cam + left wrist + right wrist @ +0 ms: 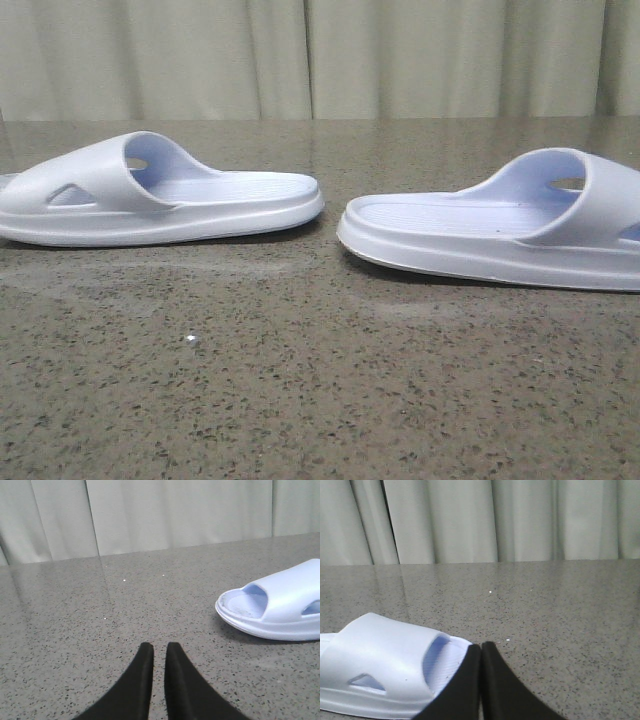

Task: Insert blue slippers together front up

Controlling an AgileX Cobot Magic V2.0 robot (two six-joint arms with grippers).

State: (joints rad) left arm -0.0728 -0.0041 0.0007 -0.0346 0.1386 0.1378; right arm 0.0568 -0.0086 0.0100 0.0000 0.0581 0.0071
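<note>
So here's where I'm at: both blue slippers are flat on the table [300, 400], soles down, lying roughly end to end across my front view with a gap of bare stone between them. The left slipper [150, 190] has its strap on the outer side and its open heel end pointing toward the middle; the right slipper [500, 225] mirrors it, heel end toward the middle, strap out at the right. So the long axes run side to side, more or less in one line, not toward me. Neither one is touched yet. My left gripper [159, 650] is pinched nearly together, just a thin slit between the fingers, nothing in it, and it's pointing at empty table. The slipper it sees [272, 607] sits off to one side and ahead of the fingertips, clearly apart, its open toe end facing the gripper. My right gripper [481, 649] is pressed together too, also empty, and it's the closer of the two: its slipper [390, 670] is just beside the fingertips, with one finger overlapping the slipper's edge in the wrist view, though I can't tell if it's actually touching. I'd guess the right arm goes first, but both grippers need to spread before they can take a strap or sole, and one slipper will have to swing round to nest into the other.
</note>
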